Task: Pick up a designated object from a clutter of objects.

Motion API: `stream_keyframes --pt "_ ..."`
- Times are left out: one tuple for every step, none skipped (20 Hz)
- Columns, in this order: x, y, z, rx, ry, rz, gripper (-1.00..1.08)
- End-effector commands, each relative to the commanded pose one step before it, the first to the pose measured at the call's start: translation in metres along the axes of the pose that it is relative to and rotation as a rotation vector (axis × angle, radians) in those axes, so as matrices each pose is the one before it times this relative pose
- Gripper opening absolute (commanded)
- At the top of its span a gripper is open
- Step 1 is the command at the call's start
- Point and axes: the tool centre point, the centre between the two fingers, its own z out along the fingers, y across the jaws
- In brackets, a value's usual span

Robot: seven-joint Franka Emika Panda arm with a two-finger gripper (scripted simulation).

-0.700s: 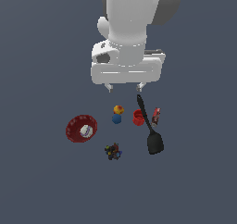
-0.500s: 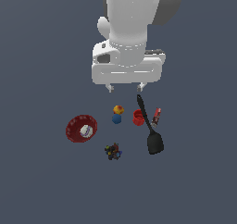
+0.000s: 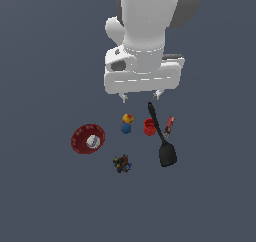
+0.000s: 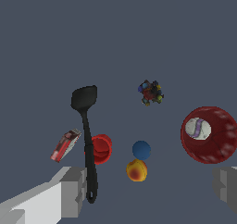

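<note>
Arm (image 3: 150,31): big white body, fills the top of the exterior view, hanging above the clutter, touching nothing.

Gripper (image 3: 141,96): fingers wide apart, nothing between them. In the wrist view one pad (image 4: 74,190) sits at one edge of the frame, the other at the opposite edge.

Floor (image 3: 45,196): flat grey-blue, everything lies on it.

Red dish (image 3: 88,138): farthest to the exterior view's left, white ball (image 3: 91,141) inside it.

Black spatula (image 3: 161,137): lying flat, blade toward the near side, handle end under the gripper. Runs between the red cup and the stick.

Red cup (image 3: 149,127): touching or just beside the spatula handle, on its left in the exterior view.

Dark multicoloured toy (image 3: 122,163): nearest the camera, apart from the rest.

Yellow-red ball (image 3: 128,118) and blue ball (image 3: 126,128): touching or just beside each other, left of the cup.

Target, dark-red stick (image 3: 169,126): lies flat just to the exterior view's right of the spatula handle, at the right edge of the clutter. Not gripped; gripper is well above it.
</note>
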Motion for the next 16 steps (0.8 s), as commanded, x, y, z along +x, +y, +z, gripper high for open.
stream_keyframes --pt "0.00002 -0.00077 0.00151 -0.00065 -0.00048 0.00444 1.0" --pt "0.0001 -0.00108 0.00138 -0.00037 -0.00023 0.00342 1.0" --pt "0.00012 -0.00132 0.0017 -0.00044 -0.00028 0.00422 1.0" --pt "0.0001 -0.00152 0.00197 -0.00058 -0.00035 0.00503 1.0" --pt "0.00006 -0.00164 0.00224 -0.00075 -0.00044 0.00592 1.0" --pt "0.00002 -0.00184 0.0025 -0.00088 -0.0005 0.00665 1.0" --pt "-0.00002 -0.00203 0.00277 -0.00098 -0.00055 0.00742 1.0" --pt "-0.00005 -0.00225 0.00304 -0.00105 -0.00058 0.00811 1.0" --pt "-0.0001 -0.0025 0.00333 -0.00111 -0.0006 0.00883 1.0" --pt "-0.00016 -0.00273 0.00361 -0.00117 -0.00062 0.00953 1.0" --pt "-0.00025 -0.00295 0.00388 -0.00125 -0.00064 0.01026 1.0" --pt "-0.00036 -0.00316 0.00416 -0.00133 -0.00066 0.01103 1.0" --pt "-0.00048 -0.00339 0.00443 -0.0014 -0.00068 0.01176 1.0" --pt "-0.00062 -0.00363 0.00471 -0.00145 -0.00068 0.01248 1.0" --pt "-0.00078 -0.00384 0.00499 -0.0015 -0.00069 0.01323 1.0" --pt "-0.00097 -0.00407 0.00526 -0.00154 -0.00068 0.01397 1.0"
